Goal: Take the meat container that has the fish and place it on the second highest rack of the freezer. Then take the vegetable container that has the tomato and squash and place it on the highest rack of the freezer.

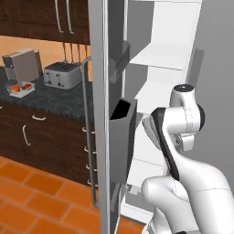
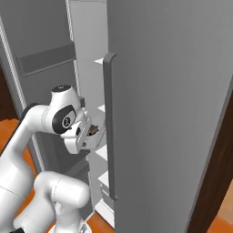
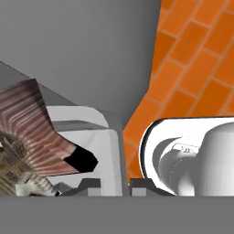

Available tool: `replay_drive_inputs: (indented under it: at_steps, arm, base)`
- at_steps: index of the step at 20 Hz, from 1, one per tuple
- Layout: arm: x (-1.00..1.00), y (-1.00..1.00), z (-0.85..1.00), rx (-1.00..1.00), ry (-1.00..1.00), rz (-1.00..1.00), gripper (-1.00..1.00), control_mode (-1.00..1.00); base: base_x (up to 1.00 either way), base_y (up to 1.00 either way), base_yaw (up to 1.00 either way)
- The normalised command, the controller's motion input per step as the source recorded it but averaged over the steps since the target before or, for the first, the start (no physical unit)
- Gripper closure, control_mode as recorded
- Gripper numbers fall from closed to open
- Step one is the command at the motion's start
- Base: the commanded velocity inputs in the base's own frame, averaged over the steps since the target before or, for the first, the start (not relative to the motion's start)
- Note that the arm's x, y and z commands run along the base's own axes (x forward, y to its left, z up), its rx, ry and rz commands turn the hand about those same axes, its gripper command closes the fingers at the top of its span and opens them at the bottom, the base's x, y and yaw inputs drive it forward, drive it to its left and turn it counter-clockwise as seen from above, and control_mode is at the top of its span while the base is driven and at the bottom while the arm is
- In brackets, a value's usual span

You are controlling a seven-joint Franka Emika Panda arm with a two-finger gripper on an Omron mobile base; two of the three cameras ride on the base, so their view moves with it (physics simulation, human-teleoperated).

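My gripper (image 3: 115, 185) is shut on the rim of the white meat container (image 3: 98, 132), whose wall sits between the two fingertips. The brown, striped fish (image 3: 27, 123) lies in it at the left. In the right base view the gripper (image 2: 91, 137) holds that meat container (image 2: 94, 130) at the open freezer (image 2: 86, 54), level with its middle white shelves (image 2: 103, 109). I cannot tell which one is the second highest rack. The vegetable container (image 1: 20, 89) with the red tomato and orange squash rests on the dark counter at far left.
The open freezer door (image 1: 103, 114) with its grey bins (image 1: 122, 132) stands left of the arm. The shut grey door with a long bar handle (image 2: 108, 127) is close on the right. A toaster (image 1: 61, 75) and a coffee machine (image 1: 22, 64) share the counter (image 1: 55, 98).
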Motion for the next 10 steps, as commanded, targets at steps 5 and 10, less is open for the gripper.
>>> replay_drive_inputs:
  at_steps: [5,10]
  arm:
    - [0.00,0.00,0.00,0.00,0.00,0.00,1.00,1.00]
    - [0.00,0.00,0.00,0.00,0.00,0.00,1.00,1.00]
  base:
    - [0.48,0.25,0.12]
    - [0.40,0.44,0.10]
